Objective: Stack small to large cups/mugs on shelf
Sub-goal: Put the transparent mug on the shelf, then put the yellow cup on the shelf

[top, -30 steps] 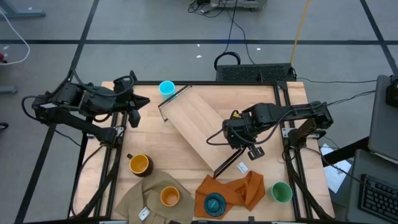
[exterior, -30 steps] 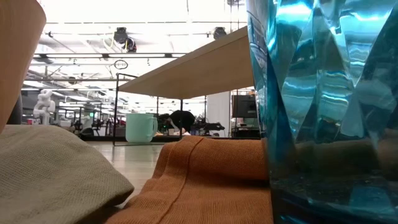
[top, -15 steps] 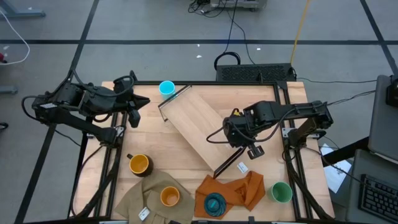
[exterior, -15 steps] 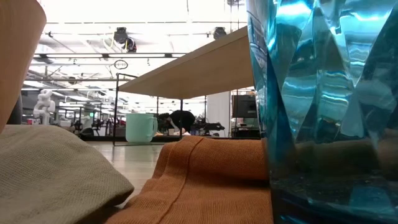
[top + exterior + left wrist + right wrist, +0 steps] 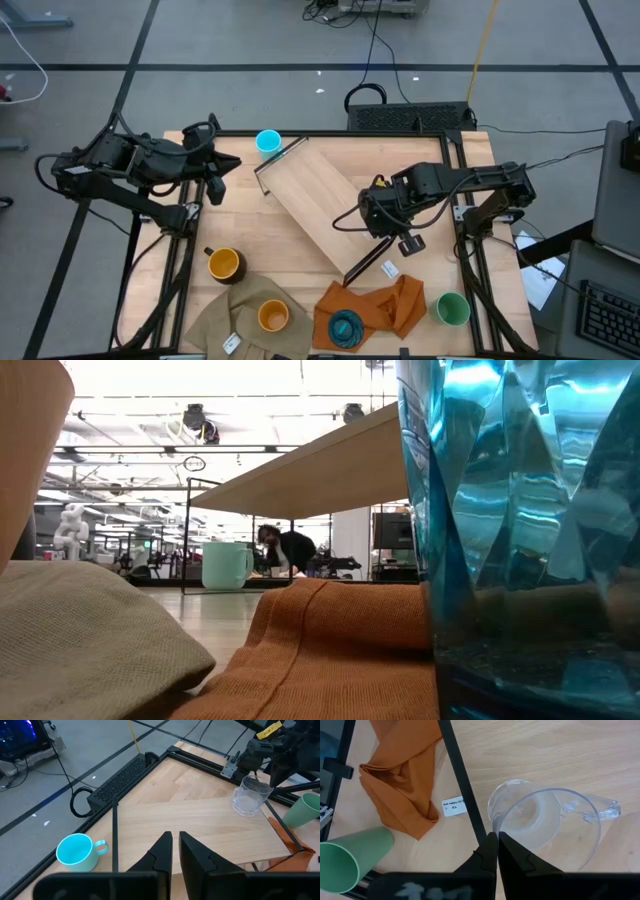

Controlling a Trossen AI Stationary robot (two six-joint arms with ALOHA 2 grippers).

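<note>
The shelf (image 5: pixel 325 212), a light-wood plank on black wire brackets, lies slantwise mid-table. My right gripper (image 5: pixel 495 836) is over its near-right end, shut on the clear tumbler (image 5: pixel 540 827). My left gripper (image 5: pixel 173 841) is shut on nothing, high at the far left, pointing across the shelf. The light-blue mug (image 5: pixel 268 142) stands by the shelf's far end. The yellow mug (image 5: pixel 224 264) stands near left. The orange cup (image 5: pixel 272 316) sits on a tan cloth, the teal ribbed cup (image 5: pixel 346 328) on an orange cloth, and the green cup (image 5: pixel 452 308) stands near right. My right gripper pinches the tumbler's rim (image 5: pixel 496 822) between its two fingers, on the side away from the handle (image 5: pixel 597 811). The fingers come from above, pointing down. The tumbler hangs mouth up over the plank's end (image 5: pixel 247 800); I cannot tell whether its base touches the wood.
The tan cloth (image 5: pixel 235 320) and orange cloth (image 5: pixel 385 300) cover the near edge. A white label (image 5: pixel 453 806) lies beside the shelf's black bracket (image 5: pixel 462 780). Black frame rails run along the table's sides. Bare plank stretches between the tumbler and the far end.
Neither arm nor any cup has moved. A distant figure in the room behind the table has shifted.
</note>
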